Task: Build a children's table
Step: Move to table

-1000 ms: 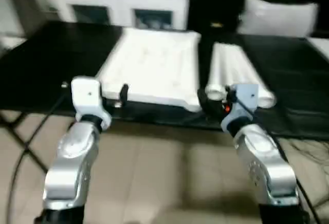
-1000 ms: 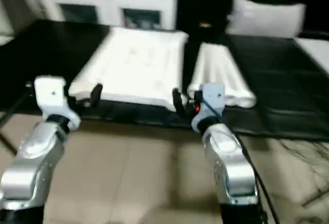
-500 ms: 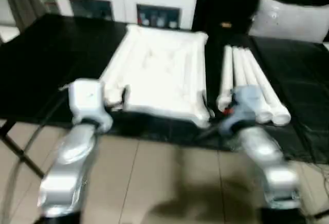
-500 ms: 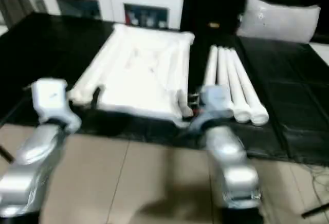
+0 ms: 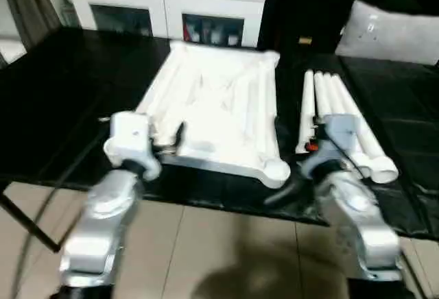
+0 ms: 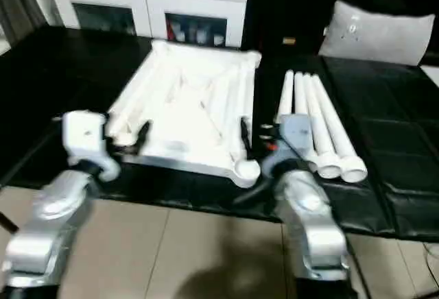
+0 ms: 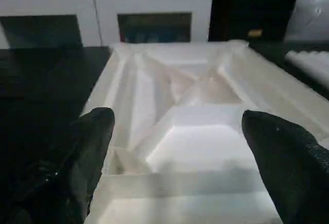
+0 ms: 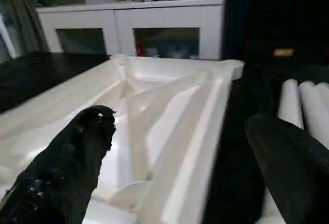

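Observation:
The children's table lies in parts on a black surface. Its white top (image 5: 219, 100) rests upside down, ribbed underside up, with a rounded socket (image 5: 276, 171) at the near right corner. Several long white legs (image 5: 339, 117) lie side by side to the right of it. My left gripper (image 7: 177, 118) hovers open at the top's near left edge, its black fingers (image 7: 95, 131) wide apart with nothing between them. My right gripper (image 8: 177, 118) stands open by the near right corner, between the top and the legs, also holding nothing.
A white glass-door cabinet (image 5: 164, 4) stands behind the black surface (image 5: 62, 93). A pale grey panel stands at the back right. Tiled floor (image 5: 206, 244) shows below the surface's near edge, with a black frame leg (image 5: 27, 220) at the left.
The camera has tilted, so the whole picture has shifted. Both grippers now reach slightly farther over the top's near edge. Their fingers stay just as wide apart.

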Robot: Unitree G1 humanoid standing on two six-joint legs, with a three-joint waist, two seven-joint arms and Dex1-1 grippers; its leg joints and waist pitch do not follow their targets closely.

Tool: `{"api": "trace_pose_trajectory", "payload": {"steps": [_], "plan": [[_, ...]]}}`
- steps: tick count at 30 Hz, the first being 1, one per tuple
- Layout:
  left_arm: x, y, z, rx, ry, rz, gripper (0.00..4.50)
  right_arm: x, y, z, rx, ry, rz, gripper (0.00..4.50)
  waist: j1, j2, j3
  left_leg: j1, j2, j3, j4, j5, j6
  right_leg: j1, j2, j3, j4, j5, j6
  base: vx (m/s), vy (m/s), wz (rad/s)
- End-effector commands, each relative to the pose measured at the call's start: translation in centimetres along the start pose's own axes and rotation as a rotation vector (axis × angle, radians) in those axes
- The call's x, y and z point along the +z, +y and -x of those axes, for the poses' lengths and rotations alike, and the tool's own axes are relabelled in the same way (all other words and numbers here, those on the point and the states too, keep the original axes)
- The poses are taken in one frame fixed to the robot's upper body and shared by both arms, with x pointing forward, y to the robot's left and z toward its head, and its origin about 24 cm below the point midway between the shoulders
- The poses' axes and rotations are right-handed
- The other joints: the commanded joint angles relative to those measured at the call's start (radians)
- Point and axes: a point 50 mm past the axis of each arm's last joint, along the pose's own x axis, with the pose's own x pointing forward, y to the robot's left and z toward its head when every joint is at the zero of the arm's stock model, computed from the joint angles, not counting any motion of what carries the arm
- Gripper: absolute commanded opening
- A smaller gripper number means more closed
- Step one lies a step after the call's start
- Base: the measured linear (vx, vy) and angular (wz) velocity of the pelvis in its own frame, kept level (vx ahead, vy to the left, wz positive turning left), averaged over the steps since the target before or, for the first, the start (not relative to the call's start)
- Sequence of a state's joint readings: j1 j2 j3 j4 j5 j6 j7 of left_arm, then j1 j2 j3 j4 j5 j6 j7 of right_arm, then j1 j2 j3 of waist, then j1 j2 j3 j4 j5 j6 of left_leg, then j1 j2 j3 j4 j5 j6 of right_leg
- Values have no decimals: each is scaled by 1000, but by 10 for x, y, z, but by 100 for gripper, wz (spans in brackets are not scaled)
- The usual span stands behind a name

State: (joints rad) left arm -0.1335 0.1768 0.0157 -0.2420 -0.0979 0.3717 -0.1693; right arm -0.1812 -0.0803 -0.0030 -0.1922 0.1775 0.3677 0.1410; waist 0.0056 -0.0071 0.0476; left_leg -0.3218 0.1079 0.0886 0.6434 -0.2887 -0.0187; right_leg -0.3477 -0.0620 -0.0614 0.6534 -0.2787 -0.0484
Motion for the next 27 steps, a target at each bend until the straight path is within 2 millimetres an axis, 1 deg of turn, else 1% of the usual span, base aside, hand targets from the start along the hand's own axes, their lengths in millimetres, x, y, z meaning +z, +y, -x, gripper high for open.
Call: {"api": "trace_pose_trajectory", "payload": {"steps": [1,2,3,4,5,6,7,8,9,10,11,12,13,14,15,16,17,18,19,20,22,23,24,25,26,27], "plan": [[1,-10,-4,-59,-13,-33,447,-3,-5,1,-8,29,33,450,-4,-9,-52,19,67,-25,-70,125,349,27,-88,58,-77,143,-149,106,-13,9],[1,-10,-4,-60,-12,-39,447,-4,-4,1,-3,32,48,450,32,-27,-58,-85,10,6,-13,168,309,129,-133,126,-110,235,-197,101,-20,6],[1,-10,-4,-60,-12,-37,447,-4,-4,1,-2,32,58,450,47,-27,-70,-92,26,0,3,177,259,140,-156,142,-105,286,-216,101,-20,6],[1,-10,-4,-58,-12,-32,447,-4,-4,1,-3,37,56,450,45,-27,-69,-112,40,-8,-3,206,209,148,-155,139,-84,374,-225,78,-27,-3],[1,-10,-3,-56,-13,-28,447,-5,-4,0,-8,42,50,450,39,-16,-64,-82,62,-13,-59,343,95,103,-68,71,-31,601,-191,0,0,0],[1,-10,-3,-55,-14,-26,447,-6,-5,0,-8,48,45,450,35,-6,-79,-36,73,-21,-46,473,93,75,-50,66,-12,678,-172,0,0,0],[1,-9,-2,-53,-15,-25,447,-6,-5,-1,-5,55,45,450,33,-1,-84,-23,77,-25,-39,579,98,62,-44,65,-4,708,-169,0,0,0],[1,-9,-2,-52,-16,-25,447,-7,-5,-1,-5,59,48,450,31,2,-88,0,83,-39,-27,777,89,37,-37,65,-1,715,-153,0,0,0],[1,-8,-2,-51,-18,-26,447,-7,-5,-2,-4,59,47,450,28,16,-89,43,115,5,-20,766,23,-4,-29,92,-14,612,-129,0,0,0],[1,-8,-1,-50,-19,-27,447,-7,-5,-2,-5,58,47,450,41,-11,-75,43,123,37,-37,652,-62,-17,-16,103,-19,467,-115,-13,3,-26],[1,-7,-1,-50,-21,-28,447,-6,-4,-2,-2,53,48,450,56,-18,-63,25,84,85,-48,412,-136,-8,4,123,-40,374,-99,-47,-5,-48],[1,-7,-1,-50,-22,-31,447,-6,-3,-2,7,46,55,450,73,-41,-51,-38,64,61,-74,194,-148,45,-20,123,-46,312,-82,-47,-5,-48],[1,-6,-1,-50,-21,-33,447,-5,-3,-2,12,44,62,450,65,-23,-40,-43,75,50,-92,100,-140,44,-40,124,-63,223,-62,-120,-16,-38],[1,-6,-1,-49,-22,-35,447,-6,-2,-3,13,45,65,450,70,-17,-52,-4,96,48,-89,28,-114,22,-59,124,-67,168,-52,-105,-26,-9],[1,-6,-1,-49,-22,-36,447,-6,-2,-3,13,47,65,450,63,-16,-52,-8,99,45,-93,38,-101,28,-60,125,-65,187,-62,-105,-26,-9],[1,-5,-1,-49,-21,-38,447,-7,-2,-3,13,49,64,450,59,-17,-45,-16,101,43,-97,34,-90,25,-58,123,-70,189,-72,-59,-24,6],[0,-5,-1,-49,-19,-40,447,-7,-2,-3,15,51,63,450,51,-21,-41,-15,102,42,-98,-4,-82,22,-59,122,-76,132,-80,-75,-21,1],[0,-5,-1,-49,-18,-42,447,-7,-2,-3,16,52,62,450,50,-21,-40,-14,103,43,-99,-24,-79,20,-60,122,-80,92,-84,-75,-21,1],[0,-4,-1,-48,-16,-45,447,-8,0,-4,20,55,60,450,49,-21,-39,-14,103,43,-99,-45,-74,18,-62,124,-86,28,-91,-65,-22,3],[0,-4,-1,-48,-16,-45,447,-8,0,-4,20,56,59,450,49,-20,-37,-13,105,42,-100,-61,-70,13,-62,124,-91,-22,-95,-55,-21,3],[0,-3,-1,-45,-13,-39,447,-9,1,-4,23,64,59,450,48,-21,-35,-14,106,41,-103,-83,-66,8,-62,123,-95,-73,-96,-27,-10,2],[-1,-2,-1,-36,-6,-22,447,-9,2,-4,27,65,62,450,47,-20,-33,-8,106,39,-108,-149,-71,8,-60,120,-99,-157,-91,0,0,0],[-2,-2,-1,-35,-5,-20,447,-10,2,-3,26,65,68,450,46,-19,-31,-4,106,38,-111,-192,-74,8,-60,119,-102,-215,-87,0,0,0],[-2,-2,-1,-34,-5,-20,447,-10,2,-3,25,66,72,450,43,-18,-30,4,104,37,-117,-269,-73,6,-56,115,-111,-318,-81,0,0,0],[-2,-2,-1,-35,-6,-21,447,-10,1,-3,22,66,73,450,41,-16,-29,16,103,38,-121,-333,-64,6,-49,109,-118,-390,-84,0,0,0],[-2,-2,-2,-35,-6,-21,447,-11,1,-3,19,66,71,450,40,-16,-28,20,101,39,-121,-349,-55,6,-47,108,-123,-409,-88,0,0,0]]}}
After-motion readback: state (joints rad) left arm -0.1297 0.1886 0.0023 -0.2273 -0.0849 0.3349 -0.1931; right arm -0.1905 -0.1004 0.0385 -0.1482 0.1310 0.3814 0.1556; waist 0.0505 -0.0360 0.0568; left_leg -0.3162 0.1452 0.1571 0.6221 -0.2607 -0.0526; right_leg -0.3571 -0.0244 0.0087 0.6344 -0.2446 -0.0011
